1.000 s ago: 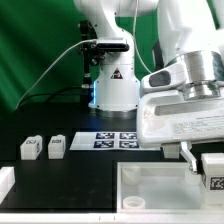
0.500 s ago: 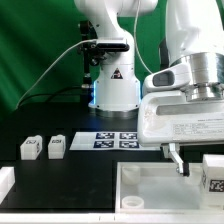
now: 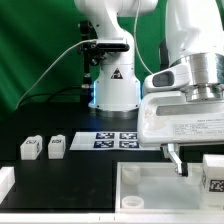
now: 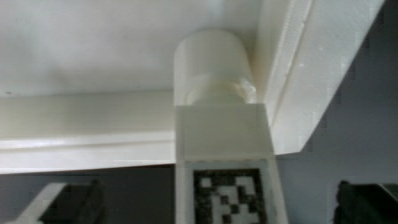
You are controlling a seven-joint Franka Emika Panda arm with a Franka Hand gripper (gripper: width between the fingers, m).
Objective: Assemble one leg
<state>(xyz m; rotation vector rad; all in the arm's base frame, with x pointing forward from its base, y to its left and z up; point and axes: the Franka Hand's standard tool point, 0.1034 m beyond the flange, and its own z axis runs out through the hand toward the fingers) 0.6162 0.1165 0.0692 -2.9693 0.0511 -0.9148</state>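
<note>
One leg [image 4: 228, 150], a white block with a black-and-white tag, lies between my gripper's [image 4: 221, 205] dark fingers [image 4: 61, 203]. Its rounded end rests in the inner corner of the white rimmed tabletop [image 4: 107, 60]. The fingers stand wide apart, with a gap on each side of the leg, so the gripper is open. In the exterior view the gripper [image 3: 200, 163] is at the right. One finger [image 3: 174, 158] hangs beside the same leg [image 3: 213, 176], next to the tabletop [image 3: 150, 168]. Two more legs [image 3: 30, 148] [image 3: 56, 146] stand at the left.
The marker board [image 3: 115, 139] lies on the black table in front of the arm's base [image 3: 113, 90]. A white part [image 3: 5, 180] shows at the exterior view's lower left edge. A green backdrop stands behind.
One second ago the finger was close against the leg. It has since moved away toward the exterior view's left, so the gripper has opened. Nothing moved in the last half second.
</note>
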